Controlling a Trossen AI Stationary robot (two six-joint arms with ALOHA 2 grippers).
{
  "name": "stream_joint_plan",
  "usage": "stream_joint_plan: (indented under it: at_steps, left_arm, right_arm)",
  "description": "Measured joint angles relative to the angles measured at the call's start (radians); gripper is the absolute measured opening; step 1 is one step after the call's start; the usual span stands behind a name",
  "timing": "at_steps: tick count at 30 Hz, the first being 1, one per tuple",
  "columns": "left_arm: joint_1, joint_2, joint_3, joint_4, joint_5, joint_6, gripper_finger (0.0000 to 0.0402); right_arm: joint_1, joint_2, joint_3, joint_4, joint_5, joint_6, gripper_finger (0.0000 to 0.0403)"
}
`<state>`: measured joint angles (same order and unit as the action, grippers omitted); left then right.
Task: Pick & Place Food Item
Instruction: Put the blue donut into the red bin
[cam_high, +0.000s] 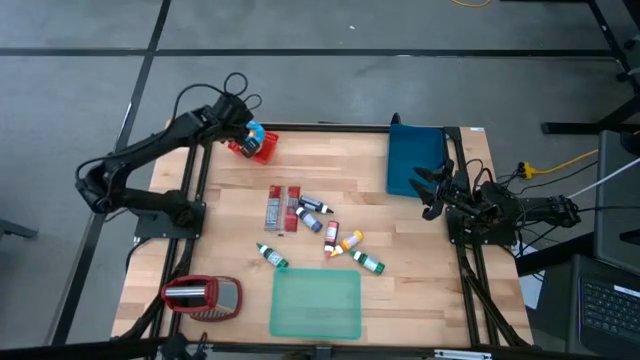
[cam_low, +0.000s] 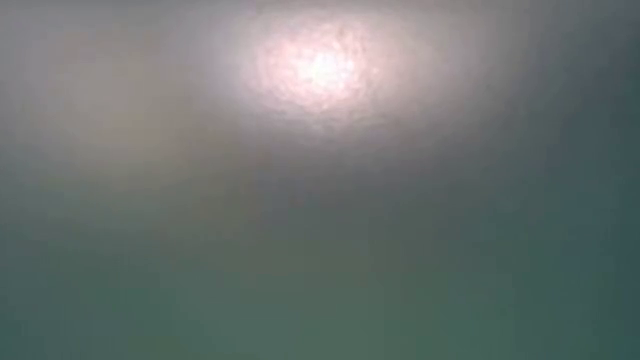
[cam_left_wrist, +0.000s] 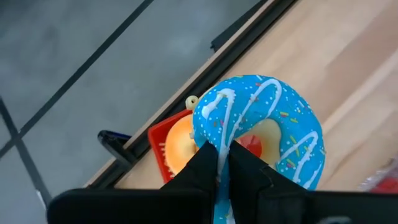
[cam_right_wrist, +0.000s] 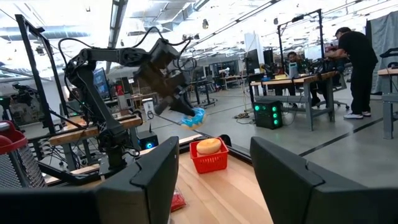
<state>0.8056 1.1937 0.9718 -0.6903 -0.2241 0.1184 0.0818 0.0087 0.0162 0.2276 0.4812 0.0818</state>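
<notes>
Blue doughnut (cam_left_wrist: 261, 124) with white drizzle and sprinkles, red basket (cam_right_wrist: 209, 160), seemingly orange bun (cam_right_wrist: 208, 145), green mat (cam_high: 316, 303)

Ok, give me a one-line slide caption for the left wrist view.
Left end effector shut on a blue frosted donut, held above the red basket at the table's edge.

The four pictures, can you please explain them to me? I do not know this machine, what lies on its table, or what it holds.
Two dark robot arms work at a wooden table. One picture looks down from above, one from each wrist; the table-level one shows only blur. The left gripper is shut on a blue donut, above a red basket holding a bun. The right gripper waits open. Small bottles, a box grater, a green board and a blue box lie there.
</notes>
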Motion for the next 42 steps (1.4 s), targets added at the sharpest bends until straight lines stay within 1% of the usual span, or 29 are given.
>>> stream_joint_plan:
  at_steps: [3,8,11,16,22,32,34,37,42]
  left_arm:
    - [0.035,0.017,0.0,0.001,0.01,0.002,0.0019]
    - [0.1,0.046,0.0,0.014,0.087,0.012,0.0019]
    - [0.127,0.061,0.0,0.035,0.104,0.023,0.0019]
    - [0.168,0.074,0.0,0.045,0.172,0.026,0.0019]
    - [0.21,0.075,0.0,0.044,0.182,0.038,0.002]
    - [0.3,0.074,-0.004,0.049,0.315,0.041,0.002]
    - [0.309,0.074,-0.024,0.075,0.338,0.039,0.002]
    - [0.328,0.074,-0.09,0.14,0.37,0.035,0.002]
    - [0.362,0.075,-0.193,0.248,0.37,0.027,0.002]
  right_arm:
    - [0.0,0.0,0.0,0.0,0.0,0.0,0.0204]
    - [0.0,0.0,0.0,0.0,0.0,0.0,0.0204]
    - [0.0,0.0,0.0,0.0,0.0,0.0,0.0204]
    - [0.0,0.0,0.0,0.0,0.0,0.0,0.0204]
    - [0.0,0.0,0.0,-0.004,0.0,-0.001,0.0204]
    - [0.0,0.0,0.0,-0.005,0.0,-0.001,0.0204]
    - [0.0,0.0,0.0,-0.005,0.0,-0.001,0.0204]
    - [0.0,0.0,0.0,-0.005,0.0,-0.001,0.0204]
    - [0.0,0.0,0.0,-0.005,0.0,-0.001,0.0204]
